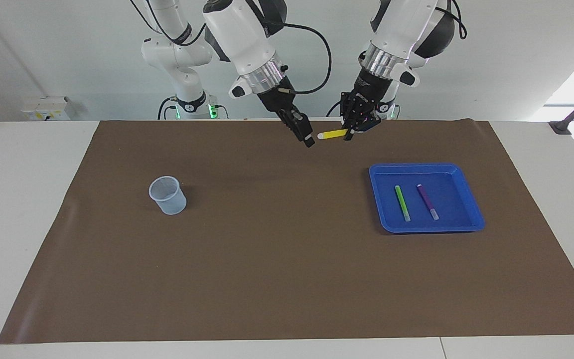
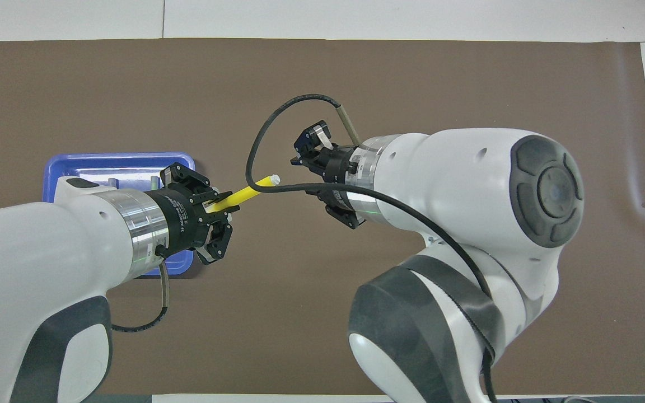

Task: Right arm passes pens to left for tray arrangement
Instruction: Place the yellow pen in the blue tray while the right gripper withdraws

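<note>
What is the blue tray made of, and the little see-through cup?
The blue tray looks like smooth, slightly glossy plastic: even bright colour, moulded rounded corners and raised rim. The cup seems thin clear plastic: the brown mat shows faintly through its wall.
</note>
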Action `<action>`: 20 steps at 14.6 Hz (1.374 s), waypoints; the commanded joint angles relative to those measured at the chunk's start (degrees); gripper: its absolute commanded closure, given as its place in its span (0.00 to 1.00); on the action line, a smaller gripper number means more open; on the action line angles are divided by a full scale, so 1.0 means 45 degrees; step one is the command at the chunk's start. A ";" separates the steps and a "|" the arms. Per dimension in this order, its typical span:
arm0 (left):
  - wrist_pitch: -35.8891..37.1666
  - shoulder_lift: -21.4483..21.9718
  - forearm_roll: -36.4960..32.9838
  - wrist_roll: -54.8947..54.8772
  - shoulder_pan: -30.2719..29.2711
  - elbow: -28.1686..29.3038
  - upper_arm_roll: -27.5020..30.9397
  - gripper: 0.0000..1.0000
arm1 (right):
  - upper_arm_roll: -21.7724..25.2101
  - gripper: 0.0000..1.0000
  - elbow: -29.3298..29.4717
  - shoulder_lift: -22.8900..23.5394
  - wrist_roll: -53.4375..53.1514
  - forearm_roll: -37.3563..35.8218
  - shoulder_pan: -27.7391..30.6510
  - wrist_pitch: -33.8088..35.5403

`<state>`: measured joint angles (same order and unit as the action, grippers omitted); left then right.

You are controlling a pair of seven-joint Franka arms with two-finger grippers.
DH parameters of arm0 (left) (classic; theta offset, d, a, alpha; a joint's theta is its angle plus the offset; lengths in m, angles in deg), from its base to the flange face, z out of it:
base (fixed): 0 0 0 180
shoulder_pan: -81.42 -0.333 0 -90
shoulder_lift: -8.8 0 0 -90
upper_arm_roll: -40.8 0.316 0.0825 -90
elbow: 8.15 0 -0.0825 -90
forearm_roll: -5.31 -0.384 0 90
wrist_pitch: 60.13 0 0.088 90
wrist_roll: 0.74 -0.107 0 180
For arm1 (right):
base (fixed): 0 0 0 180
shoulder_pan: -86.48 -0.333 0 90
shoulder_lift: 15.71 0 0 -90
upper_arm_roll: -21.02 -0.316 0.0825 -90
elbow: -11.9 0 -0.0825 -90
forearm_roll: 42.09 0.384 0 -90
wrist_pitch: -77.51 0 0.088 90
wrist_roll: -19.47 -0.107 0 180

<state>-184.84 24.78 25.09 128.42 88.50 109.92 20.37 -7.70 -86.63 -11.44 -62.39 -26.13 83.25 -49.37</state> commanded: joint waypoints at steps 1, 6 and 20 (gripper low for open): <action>0.0019 0.0024 -0.0098 0.0087 -0.0088 -0.0105 0.0029 1.00 | 0.0888 0.00 -0.0350 -0.0323 0.2866 -0.0772 0.0210 0.0538; 0.0057 0.0044 -0.0118 -0.1276 -0.0751 -0.0027 0.0029 1.00 | 0.3137 0.00 -0.1949 -0.1045 0.9861 -0.0988 0.0190 0.0832; 0.1268 -0.2158 0.0020 -1.8430 -0.5515 0.1087 0.0166 1.00 | 0.7691 0.00 -0.1351 -0.1164 1.7975 -0.3957 0.0229 0.3308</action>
<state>-180.27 18.42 25.03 58.11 66.48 115.30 21.37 26.69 -95.08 -16.14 15.29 -42.04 84.09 -37.95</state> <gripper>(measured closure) 0.811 0.000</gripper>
